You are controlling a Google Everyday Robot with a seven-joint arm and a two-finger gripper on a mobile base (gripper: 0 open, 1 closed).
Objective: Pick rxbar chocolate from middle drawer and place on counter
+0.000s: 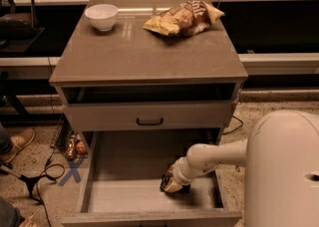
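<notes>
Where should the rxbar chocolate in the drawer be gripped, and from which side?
Likely across its narrow width, from straight above: the rxbar chocolate appears to lie flat on the middle drawer floor, and the low walls hinder a sideways approach. The gripper is down on it, hiding most of it.

Base (283, 171): pale rounded shell, lower right of view.
Arm (215, 155): extended leftward from shell, sloping down, bent at wrist.
Gripper (171, 185): low inside drawer (124, 198), right-front part, pointing down-left, near floor.

Hand (172, 185) low inside the open middle drawer (124, 198), toward its front
</notes>
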